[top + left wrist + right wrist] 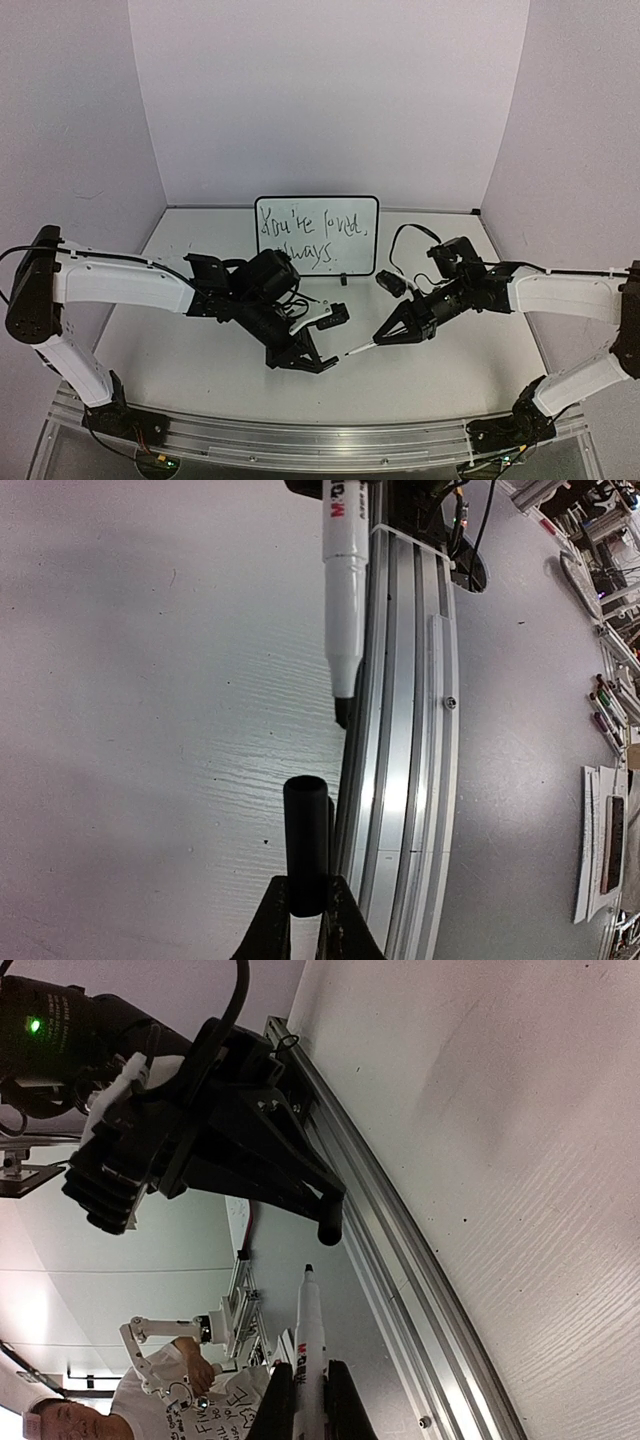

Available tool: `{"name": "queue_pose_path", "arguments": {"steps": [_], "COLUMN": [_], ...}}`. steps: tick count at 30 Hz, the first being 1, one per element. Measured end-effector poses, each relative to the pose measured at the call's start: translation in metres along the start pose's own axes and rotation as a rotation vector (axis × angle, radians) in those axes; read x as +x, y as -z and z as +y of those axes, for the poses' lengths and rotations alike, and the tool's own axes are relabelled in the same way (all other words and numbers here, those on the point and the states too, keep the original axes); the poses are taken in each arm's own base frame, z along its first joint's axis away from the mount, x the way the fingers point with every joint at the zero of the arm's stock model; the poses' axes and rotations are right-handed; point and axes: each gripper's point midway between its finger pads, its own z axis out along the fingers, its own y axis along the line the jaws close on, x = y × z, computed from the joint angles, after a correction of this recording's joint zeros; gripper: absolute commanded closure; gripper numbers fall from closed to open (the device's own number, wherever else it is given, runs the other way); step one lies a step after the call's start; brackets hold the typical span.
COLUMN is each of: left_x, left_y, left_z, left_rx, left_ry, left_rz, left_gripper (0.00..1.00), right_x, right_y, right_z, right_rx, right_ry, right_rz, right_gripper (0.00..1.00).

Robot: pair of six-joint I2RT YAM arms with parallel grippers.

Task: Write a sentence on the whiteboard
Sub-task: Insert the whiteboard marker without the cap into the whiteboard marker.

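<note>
The whiteboard [366, 256] stands upright at the back of the table. It bears the sentence [305, 225] in dark script on two lines. In front of it, my left gripper [322, 364] [306, 908] is shut on a black marker cap [306, 835], whose open end points toward the pen. My right gripper [387, 336] [310, 1400] is shut on a white marker [359, 350] [308, 1345] [345, 580], uncapped. Its dark tip sits a short gap from the cap [330, 1228], nearly in line with it. Both hover low over the table, near its front edge.
An aluminium rail [320, 436] [400, 740] [400, 1260] runs along the table's near edge below both grippers. A black cable [404, 236] loops above the right arm beside the board. Pale walls enclose the table at the back and sides.
</note>
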Motion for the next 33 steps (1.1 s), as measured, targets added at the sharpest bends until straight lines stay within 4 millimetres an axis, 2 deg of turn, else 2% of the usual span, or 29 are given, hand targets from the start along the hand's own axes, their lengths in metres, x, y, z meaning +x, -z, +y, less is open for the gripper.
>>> {"name": "queue_pose_path", "arguments": {"steps": [9, 33], "left_x": [-0.001, 0.002], "left_y": [-0.003, -0.007], "left_z": [-0.01, -0.011], "left_rx": [0.03, 0.046], "left_ry": [-0.017, -0.01], "left_rz": [0.007, 0.02], "left_gripper": [1.0, 1.0], "right_x": [-0.002, 0.006], "right_y": [-0.002, -0.015], "right_z": [-0.001, -0.009], "right_rx": [-0.003, -0.002], "right_ry": [0.005, -0.008], "right_rz": [0.008, 0.06], "right_gripper": [1.0, 1.0]}}
